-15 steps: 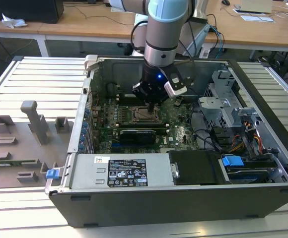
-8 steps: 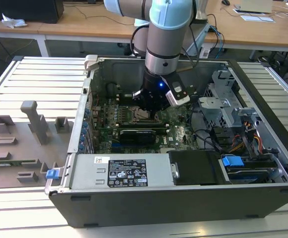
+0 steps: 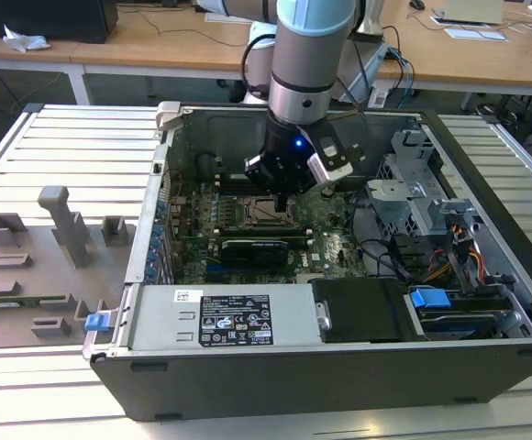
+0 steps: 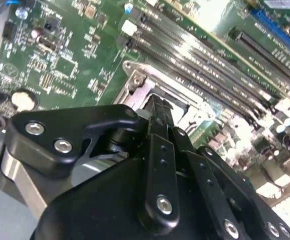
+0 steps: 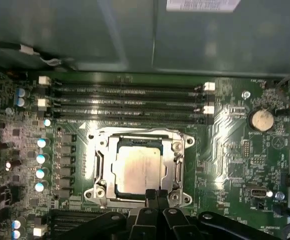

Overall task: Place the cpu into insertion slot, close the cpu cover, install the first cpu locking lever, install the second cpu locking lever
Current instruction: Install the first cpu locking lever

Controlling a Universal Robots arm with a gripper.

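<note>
claw (image 5: 155, 196) tips pressed together at cpu cover (image 5: 177, 161) edge, partly hiding it

- Black label (image 3: 237, 321) on the power supply housing (image 3: 156, 321), well apart from the gripper (image 3: 282, 194), on the side toward the exterior camera: rows of white print and marks, none legible.
- Small white label (image 3: 188, 295), just beside the black label's corner: dark print, unreadable.
- White sticker (image 5: 202, 5) on the grey case wall (image 5: 85, 35), far beyond the gripper: print cut by the edge, unreadable.
- Motherboard (image 5: 235, 145), around the gripper: white lettering, too small to read.
- cpu (image 5: 137, 167), just beside the gripper: faint marks, illegible.
</note>
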